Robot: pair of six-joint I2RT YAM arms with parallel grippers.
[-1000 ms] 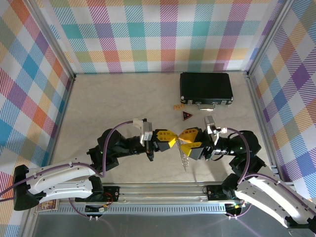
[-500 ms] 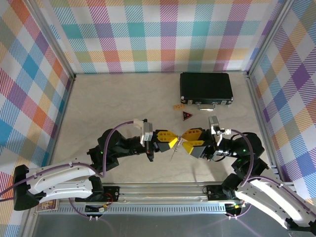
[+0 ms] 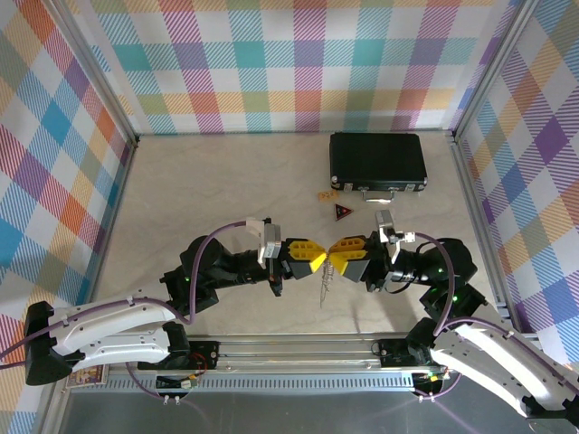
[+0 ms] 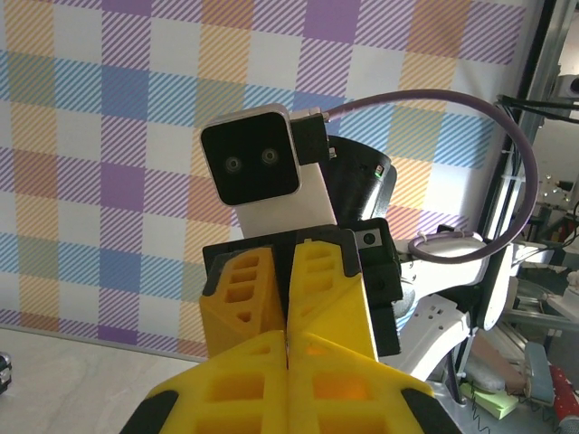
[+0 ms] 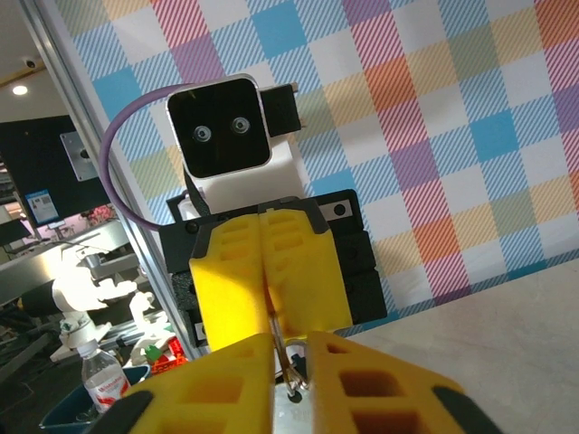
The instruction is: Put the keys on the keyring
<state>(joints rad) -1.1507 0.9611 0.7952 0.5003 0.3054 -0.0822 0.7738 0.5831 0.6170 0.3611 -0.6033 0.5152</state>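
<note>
The left pincer is fully shut; whether it holds the key cannot be told. The right pincer, tip to tip with it, is closing on the top end of the keyring. The keyring hangs over the tabletop, between the arm bases and the black case. It should be light, stiff and slippery, so grip the plain edge, clear of the prongs. Count: one keyring, one black case, and just before the case one tan tag and one red triangular tag.

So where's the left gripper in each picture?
Top external: left gripper, low middle, yellow fingers pointing right.
Left wrist: left gripper, bottom middle, its own fingers.
Right wrist: left gripper, centre, tips facing the camera.
Shared landmark: the plaid wall behind.
</note>
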